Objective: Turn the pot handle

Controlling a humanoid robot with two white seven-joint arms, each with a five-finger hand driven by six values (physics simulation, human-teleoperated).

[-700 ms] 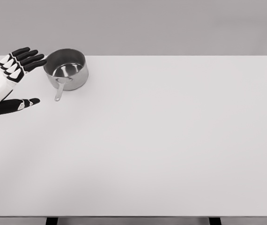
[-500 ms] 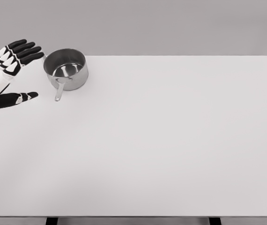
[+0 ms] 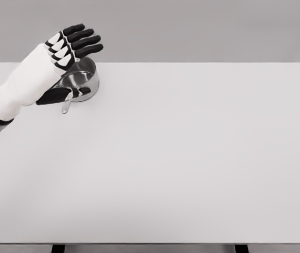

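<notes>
Pot (image 3: pixel 85 79), stainless steel with a round open top, stands upright in the far left part of the white surface (image 3: pixel 192 158), near its far edge. Head view: much of the pot is covered by the robot's left arm, so that only the right part of the rim, a section of the shiny inner floor and the right wall are visible. The pot handle (image 3: pixel 66 107), a short metal bar, projects from the near side of the pot toward the camera and slightly to the left; its outer end lies low over the surface, while its root is hidden under the thumb. The left hand (image 3: pixel 66 58) enters from the left edge on a white forearm with a dark sleeve at the elbow end. The hand is spread: four black fingers (image 3: pixel 84 45) extend straight, close side by side, pointing up and to the right above the far rim of the pot, and the thumb (image 3: pixel 60 95) stretches separately across the near side of the pot, just over the root of the handle. The hand encloses nothing. Whether the thumb touches the pot or the handle cannot be determined from this angle. The right arm is out of view. Two dark table legs (image 3: pixel 58 248) show below the near edge of the surface.
</notes>
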